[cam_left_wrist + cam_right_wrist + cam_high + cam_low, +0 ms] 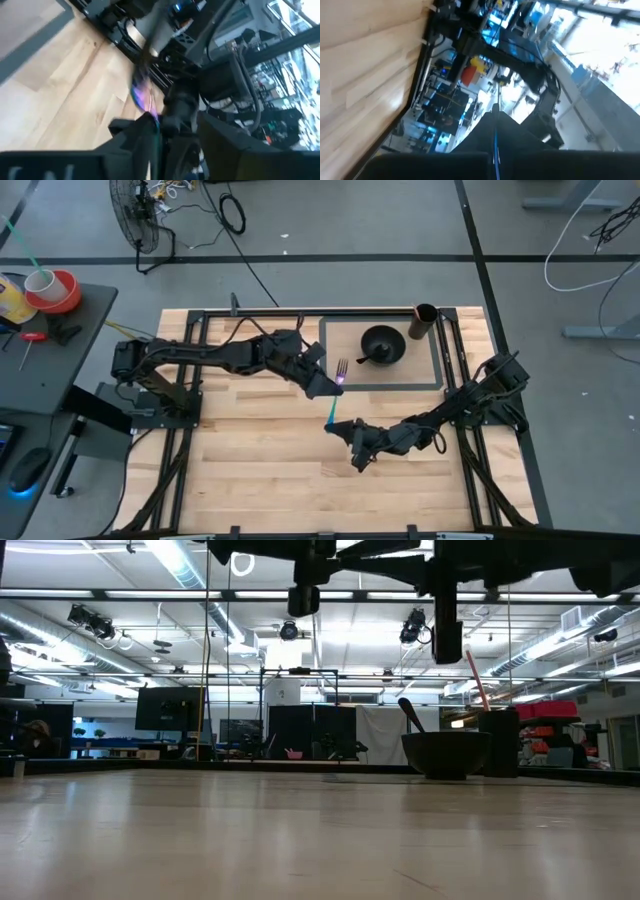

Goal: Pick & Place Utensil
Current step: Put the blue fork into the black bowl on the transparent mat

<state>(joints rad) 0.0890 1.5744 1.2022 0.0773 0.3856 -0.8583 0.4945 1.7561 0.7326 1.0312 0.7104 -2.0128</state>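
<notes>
The fork [340, 380] has grey tines, an iridescent purple neck and a teal handle. It is in the air over the table's middle, tines toward the far edge, just near of the dark tray [340, 332]. My left gripper [335, 387] reaches in from the left at the neck. In the left wrist view its fingers [177, 120] stand apart, with the fork [141, 95] running between them close to one finger. My right gripper [345, 430] comes from the right at the handle's near end and is shut on it [495, 117]. My left gripper: the fork's neck [150, 112] lies right beside one finger [137, 127], but I cannot tell whether it touches. My right gripper holds the teal handle [495, 145] at its near end, pinched between the two fingers. The fork is lifted clear of the table and points away from the fingers toward the far edge.
On the tray stands a black bowl [383, 345] with a dark utensil in it, also seen in the low view [445, 752]. A dark cup [425, 320] stands at the tray's far right corner. Bare wood [260, 470] lies near of both arms.
</notes>
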